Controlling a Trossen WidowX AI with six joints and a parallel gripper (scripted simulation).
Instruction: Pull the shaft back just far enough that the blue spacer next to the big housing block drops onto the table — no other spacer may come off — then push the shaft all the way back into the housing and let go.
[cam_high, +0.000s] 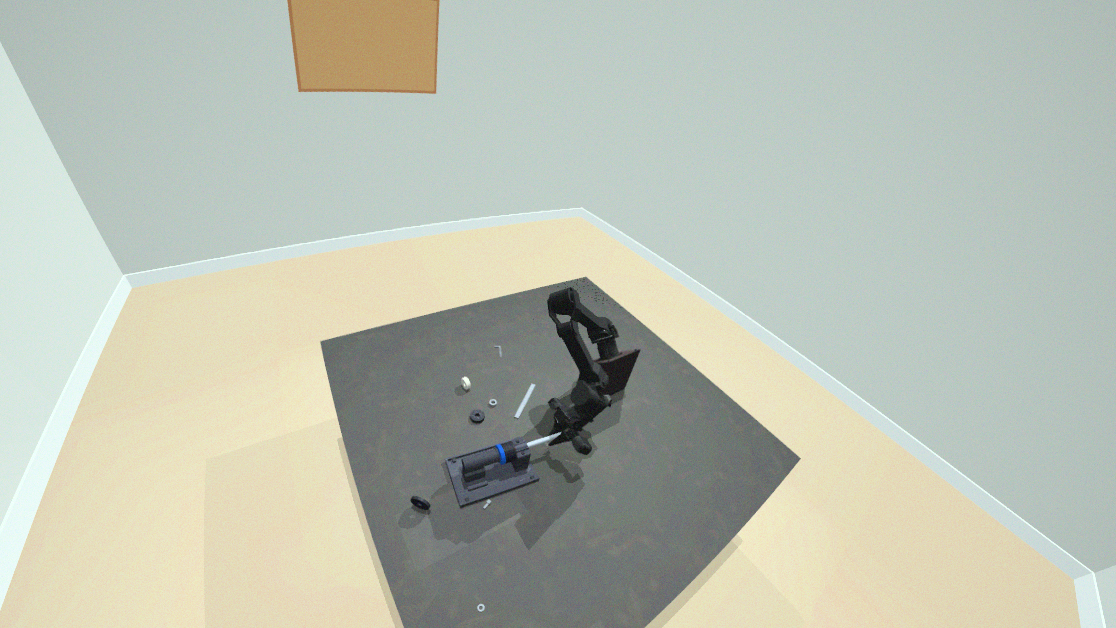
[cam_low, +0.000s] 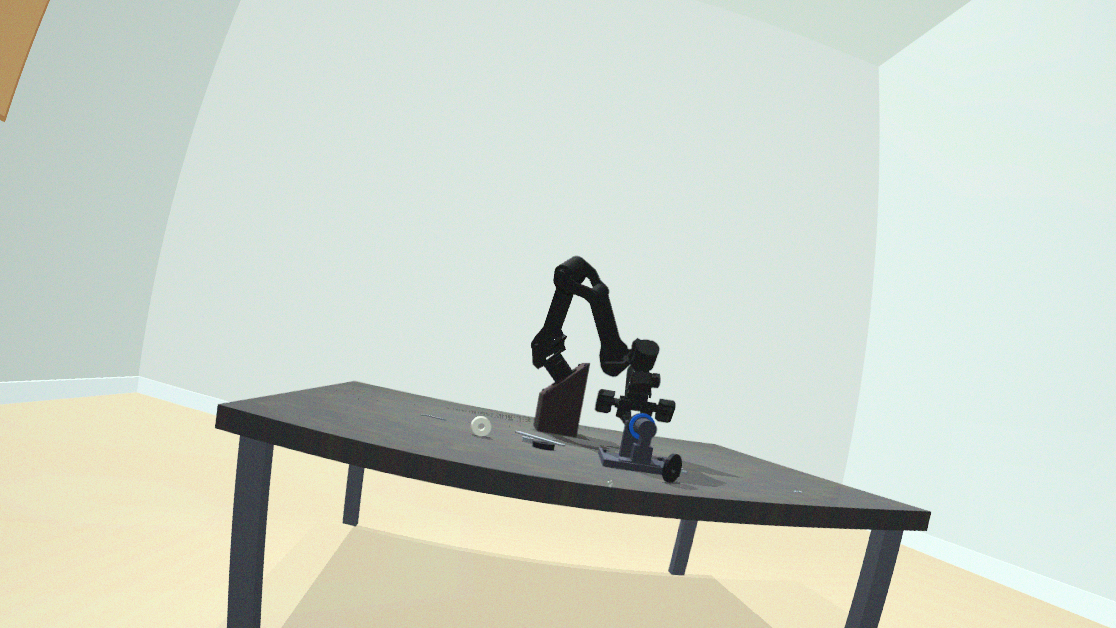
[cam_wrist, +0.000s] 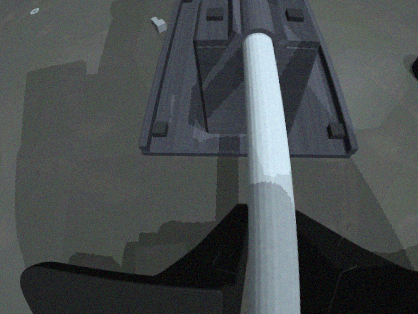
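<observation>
My gripper is shut on the white shaft, a finger on each side of it. The shaft runs into the big housing block on the dark baseplate. The blue spacer sits up on the shaft line beyond the block, between dark cylindrical parts. It is off the table and looks level with its neighbours. The block and the shaft hide it in the wrist view. How deep the shaft reaches inside is hidden.
A black wheel stands beyond the baseplate. A dark ring, a small washer, a white ring and a pale rod lie to one side. A small pale part is beside the plate.
</observation>
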